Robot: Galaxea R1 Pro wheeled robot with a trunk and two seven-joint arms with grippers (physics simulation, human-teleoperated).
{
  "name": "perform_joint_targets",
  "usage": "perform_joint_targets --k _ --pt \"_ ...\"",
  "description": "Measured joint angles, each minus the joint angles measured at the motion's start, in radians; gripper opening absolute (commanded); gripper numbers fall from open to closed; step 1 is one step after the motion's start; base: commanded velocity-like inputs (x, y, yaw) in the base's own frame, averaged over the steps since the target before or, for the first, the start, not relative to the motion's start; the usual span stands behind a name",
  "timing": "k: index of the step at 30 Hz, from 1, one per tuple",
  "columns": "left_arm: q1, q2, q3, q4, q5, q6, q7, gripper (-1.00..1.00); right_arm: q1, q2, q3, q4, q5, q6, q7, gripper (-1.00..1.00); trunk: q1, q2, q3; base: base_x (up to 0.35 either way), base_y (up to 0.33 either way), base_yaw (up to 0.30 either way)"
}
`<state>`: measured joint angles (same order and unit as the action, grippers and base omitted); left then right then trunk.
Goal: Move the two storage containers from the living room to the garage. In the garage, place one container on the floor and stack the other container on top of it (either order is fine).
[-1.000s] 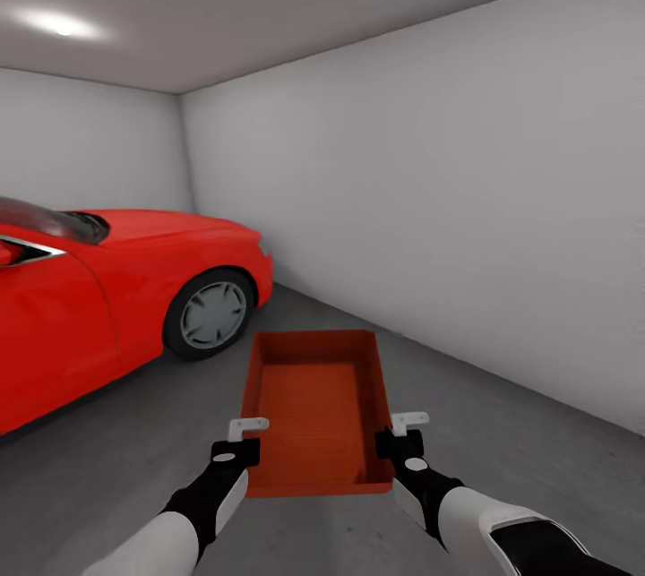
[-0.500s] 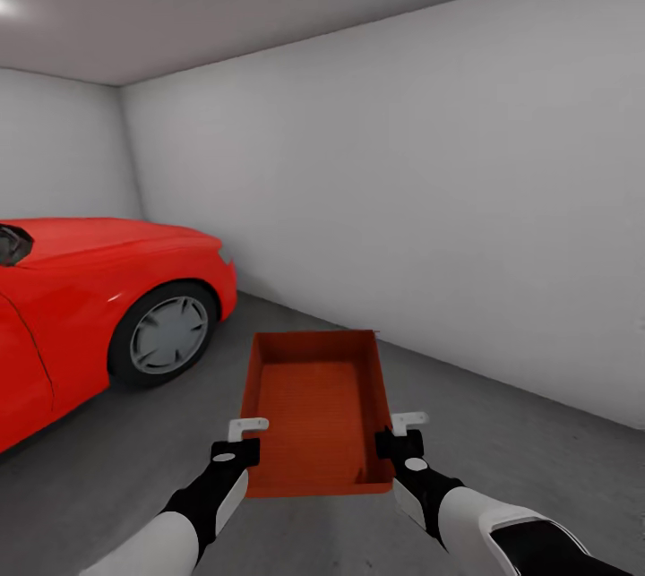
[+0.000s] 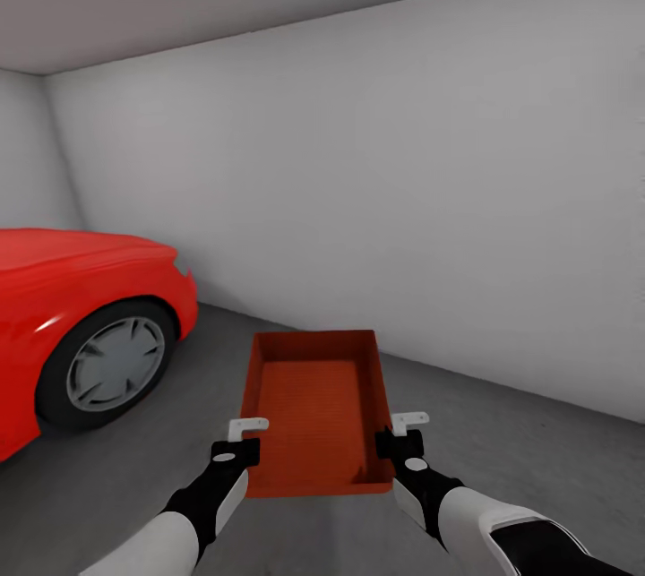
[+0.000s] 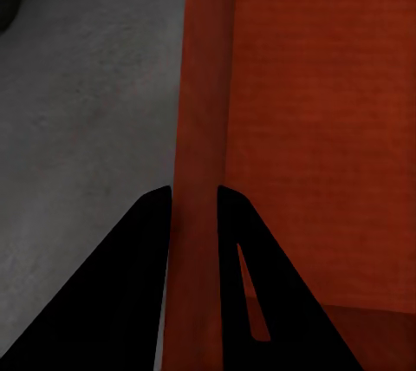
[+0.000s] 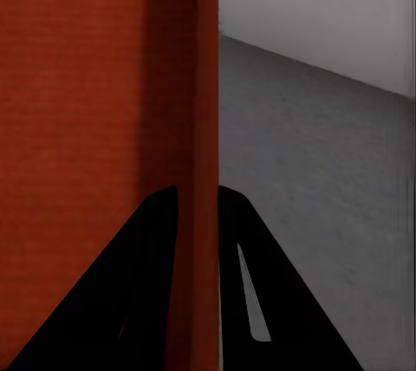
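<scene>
A red-orange storage container [image 3: 315, 410] hangs in front of me above the dark grey concrete floor [image 3: 528, 459] of the garage, held by both arms. My left gripper [image 3: 248, 435] is shut on its left wall [image 4: 201, 128], one finger on each side. My right gripper [image 3: 403, 433] is shut on its right wall [image 5: 204, 111] the same way. The container is empty and level, long side pointing away from me.
A red car [image 3: 63, 325] stands at the left, its front wheel [image 3: 115, 364] close to the container's height. A plain white-grey wall [image 3: 403, 200] runs across ahead and to the right. Bare concrete lies ahead and right of the container.
The whole view has swung to the right: the car slid toward the left edge and more wall shows. Arms and container keep the same place in the picture.
</scene>
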<state>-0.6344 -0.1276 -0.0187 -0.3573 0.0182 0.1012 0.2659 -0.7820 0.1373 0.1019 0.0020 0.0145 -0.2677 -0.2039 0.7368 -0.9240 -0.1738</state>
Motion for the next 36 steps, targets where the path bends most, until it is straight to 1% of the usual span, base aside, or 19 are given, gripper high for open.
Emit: perform_joint_targets --k 36 --pt "0.000 0.000 0.000 0.000 0.000 0.000 -0.001 -1.00 0.000 0.000 -0.001 0.000 0.001 0.000 0.000 -1.00 0.000 0.000 0.000 0.318 0.181 -0.282"
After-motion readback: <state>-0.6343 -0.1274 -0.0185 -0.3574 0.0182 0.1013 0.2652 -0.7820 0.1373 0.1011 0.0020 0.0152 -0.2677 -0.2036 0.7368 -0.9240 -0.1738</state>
